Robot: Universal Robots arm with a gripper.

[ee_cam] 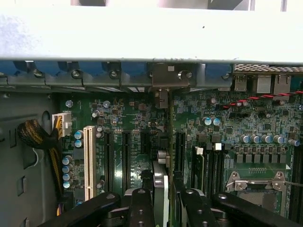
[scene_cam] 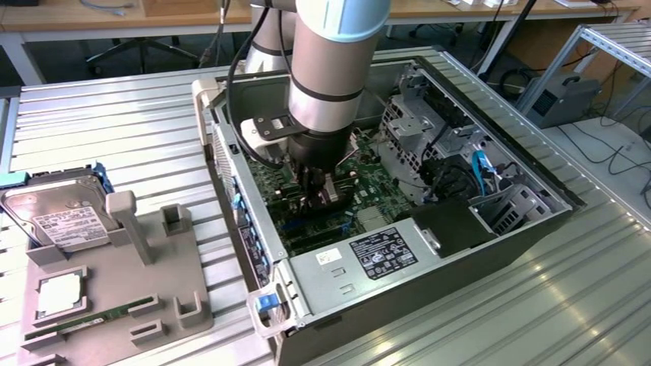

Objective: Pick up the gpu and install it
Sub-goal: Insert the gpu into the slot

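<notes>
jaws clamped on gpu, over motherboard, ribbed metal table

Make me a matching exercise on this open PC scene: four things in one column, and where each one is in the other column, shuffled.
1. gpu
2. hard drive
3. power supply
4. gripper

A. in the grey holder outside the case
B. held edge-on between the fingers
C. at the case's end, label facing up
D. inside the case, above the motherboard

Pairs: 1-B, 2-A, 3-C, 4-D
</notes>
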